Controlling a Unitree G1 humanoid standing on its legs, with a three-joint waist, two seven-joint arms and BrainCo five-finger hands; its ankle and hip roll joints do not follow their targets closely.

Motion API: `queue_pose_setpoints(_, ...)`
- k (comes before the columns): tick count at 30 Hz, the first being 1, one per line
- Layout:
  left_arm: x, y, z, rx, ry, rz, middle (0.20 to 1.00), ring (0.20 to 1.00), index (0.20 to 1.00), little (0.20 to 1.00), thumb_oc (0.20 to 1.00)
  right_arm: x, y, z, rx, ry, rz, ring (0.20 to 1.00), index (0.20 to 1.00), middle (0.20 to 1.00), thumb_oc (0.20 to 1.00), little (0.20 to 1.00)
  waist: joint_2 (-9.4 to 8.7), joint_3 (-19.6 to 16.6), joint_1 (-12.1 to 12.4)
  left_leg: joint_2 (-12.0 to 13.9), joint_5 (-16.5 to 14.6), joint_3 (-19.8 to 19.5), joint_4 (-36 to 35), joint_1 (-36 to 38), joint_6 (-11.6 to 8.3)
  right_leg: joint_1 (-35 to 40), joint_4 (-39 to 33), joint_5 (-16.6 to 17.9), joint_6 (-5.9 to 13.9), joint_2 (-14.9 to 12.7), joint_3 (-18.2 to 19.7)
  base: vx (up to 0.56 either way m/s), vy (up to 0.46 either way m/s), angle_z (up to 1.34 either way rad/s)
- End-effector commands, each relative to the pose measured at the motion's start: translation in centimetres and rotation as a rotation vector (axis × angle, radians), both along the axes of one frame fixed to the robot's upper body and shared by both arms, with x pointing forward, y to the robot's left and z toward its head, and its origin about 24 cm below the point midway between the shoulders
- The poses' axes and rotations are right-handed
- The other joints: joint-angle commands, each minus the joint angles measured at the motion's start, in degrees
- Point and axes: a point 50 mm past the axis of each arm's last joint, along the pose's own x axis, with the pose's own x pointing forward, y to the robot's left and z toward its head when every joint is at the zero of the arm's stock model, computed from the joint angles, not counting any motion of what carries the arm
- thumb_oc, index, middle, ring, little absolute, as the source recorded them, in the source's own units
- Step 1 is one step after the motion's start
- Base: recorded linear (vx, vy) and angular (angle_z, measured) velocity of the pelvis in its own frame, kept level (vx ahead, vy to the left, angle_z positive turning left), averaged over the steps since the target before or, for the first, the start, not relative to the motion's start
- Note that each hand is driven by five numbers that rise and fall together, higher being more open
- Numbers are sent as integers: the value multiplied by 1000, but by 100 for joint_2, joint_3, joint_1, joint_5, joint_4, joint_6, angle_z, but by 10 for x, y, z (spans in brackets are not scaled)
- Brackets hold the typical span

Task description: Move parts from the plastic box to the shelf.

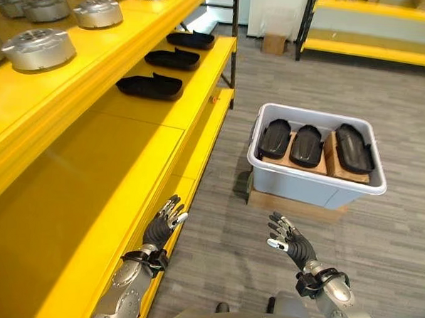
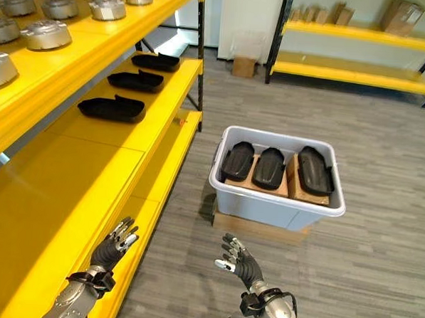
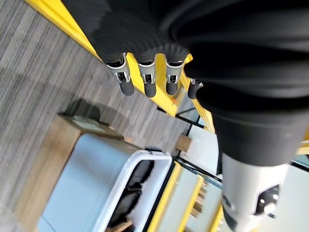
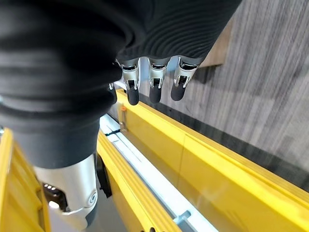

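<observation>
The yellow shelf [image 1: 90, 174] is seen along the robot's left, its middle tier carrying three black parts [image 1: 150, 86] in a row toward the far end near the front edge, with the nearer stretch of that tier bare. On the upper tier a row of silver round castings [image 1: 38, 49] is noted. The grey plastic box [image 2: 276, 203] is set on a flat cardboard base [image 1: 296, 204] on the carpet, well apart from the shelf's front edge. Three more black parts [image 2: 269, 168] are laid side by side inside it on brown cardboard blocks. Neither hand holds anything. The left hand [image 1: 165, 221] is raised beside the shelf's lower front edge, fingers straight and spread. The right hand [image 1: 287, 236] is held over the carpet short of the box's near wall, fingers loosely extended and apart. No part is in hand, so a pick appears to be the next step. Risks judged: the left hand could be knocked against the shelf edge it sits beside, and a part could slip from a loose grasp since the shells look smooth and curved.
</observation>
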Motion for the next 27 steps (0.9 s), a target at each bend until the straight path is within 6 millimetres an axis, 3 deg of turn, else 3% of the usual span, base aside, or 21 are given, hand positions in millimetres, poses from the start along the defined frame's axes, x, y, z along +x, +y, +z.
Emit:
queue_pose_setpoints(1, 4, 2, 12, 18, -79, -22, 1000, 1000, 1000, 1000, 1000, 8, 0, 14, 34, -77, -1, 1000, 1000, 1000, 1000, 1000, -112, -167, -103, 54, -217, -65, 141, -5, -299, 438, -1581, 1630, 316, -366, 195, 212, -171, 1)
queue_pose_setpoints(3, 2, 2, 11, 20, -73, -13, 1000, 1000, 1000, 1000, 1000, 8, 2, 14, 29, -79, 10, 1000, 1000, 1000, 1000, 1000, -130, -173, -101, 91, -280, -94, 22, 162, -362, 362, -2057, 1955, 485, -605, 84, 154, -139, -4)
queue_pose_setpoints(6, -1, 3, 8, 17, -59, -8, 1000, 1000, 1000, 1000, 1000, 7, 3, 14, 19, -76, 25, 1000, 1000, 1000, 1000, 1000, -175, -213, -129, 146, -337, -126, -183, 412, -425, 397, -2216, 2144, 569, -590, 111, 187, -159, 2)
queue_pose_setpoints(8, -4, -2, 3, -2, -42, -11, 1000, 1000, 1000, 1000, 1000, 5, 1, 11, 10, -60, 22, 1000, 1000, 1000, 1000, 1000, -305, -450, -85, 203, -502, -138, -287, 593, -544, 740, -2489, 2237, 601, -610, -51, 307, -265, 7)
queue_pose_setpoints(11, -3, -4, 3, -16, -44, 1, 1000, 1000, 1000, 1000, 1000, 9, -4, 14, -4, -78, 12, 1000, 1000, 1000, 1000, 1000, -264, -508, -64, 485, -586, -111, -131, 546, -703, 785, -2162, 1963, 528, -503, -344, 136, -276, 38)
queue_pose_setpoints(12, -1, -5, 3, -21, -43, -5, 1000, 1000, 1000, 1000, 1000, 13, -7, 17, -7, -96, 3, 1000, 1000, 1000, 1000, 1000, -206, -518, -110, 720, -538, -179, -14, 494, -816, 774, -1886, 1608, 420, -372, -397, 70, -243, 19)
queue_pose_setpoints(13, 0, -6, 3, -21, -43, -5, 1000, 1000, 1000, 1000, 1000, 13, -7, 17, -7, -97, 3, 1000, 1000, 1000, 1000, 1000, -193, -519, -120, 737, -542, -191, -18, 493, -825, 768, -1861, 1585, 412, -362, -412, 103, -355, 12)
queue_pose_setpoints(15, 8, -12, 6, -41, -63, -7, 1000, 1000, 1000, 1000, 1000, 17, -8, 20, 16, -108, -24, 1000, 1000, 1000, 1000, 1000, -154, -524, -168, 1106, -395, -310, 228, 424, -1020, 793, -1614, 1210, 244, -136, -400, 91, -322, 33)
queue_pose_setpoints(17, 8, -12, 6, -48, -68, -10, 1000, 1000, 1000, 1000, 1000, 18, -8, 21, 20, -114, -23, 1000, 1000, 1000, 1000, 1000, -130, -520, -184, 1176, -336, -338, 308, 386, -1058, 824, -1579, 1123, 188, -68, -439, 79, -233, 23)
queue_pose_setpoints(18, 10, -15, 7, -57, -71, -13, 1000, 1000, 1000, 1000, 1000, 21, -11, 26, 9, -137, -29, 1000, 1000, 1000, 1000, 1000, -115, -529, -168, 1310, 121, -474, 749, 229, -1152, 917, -1512, 920, 12, 159, -461, 131, -292, 26)
queue_pose_setpoints(21, 9, -15, 8, -69, -70, -5, 1000, 1000, 1000, 1000, 1000, 21, -13, 27, 1, -145, -27, 1000, 1000, 1000, 1000, 1000, -148, -514, -127, 1332, 548, -606, 1189, 110, -1148, 1016, -1518, 784, -167, 367, -405, 136, -293, 13)
queue_pose_setpoints(22, 6, -13, 6, -82, -61, 15, 1000, 1000, 1000, 1000, 1000, 18, -14, 26, 1, -133, -17, 1000, 1000, 1000, 1000, 1000, -241, -451, -68, 1327, 1061, -701, 1944, -197, -1108, 1180, -1591, 643, -366, 545, -312, 125, -283, -12)
queue_pose_setpoints(23, 6, -13, 6, -82, -60, 15, 1000, 1000, 1000, 1000, 1000, 18, -14, 26, 1, -133, -17, 1000, 1000, 1000, 1000, 1000, -239, -453, -72, 1326, 1052, -708, 1968, -213, -1108, 1178, -1592, 644, -367, 547, -316, 105, -272, -21)
queue_pose_setpoints(25, 4, -12, 5, -85, -52, 23, 1000, 1000, 1000, 1000, 1000, 15, -15, 24, -2, -122, -18, 1000, 1000, 1000, 1000, 1000, -362, -318, 3, 1209, 1393, -733, 2809, -598, -1024, 1354, -1675, 585, -517, 610, -248, 45, -211, -27)
queue_pose_setpoints(27, 3, -12, 6, -92, -50, 39, 1000, 1000, 1000, 1000, 1000, 16, -16, 25, -14, -129, -23, 1000, 1000, 1000, 1000, 1000, -446, -177, 55, 1146, 1388, -541, 3268, -1042, -909, 1456, -1739, 558, -577, 611, -294, 51, -205, -10)
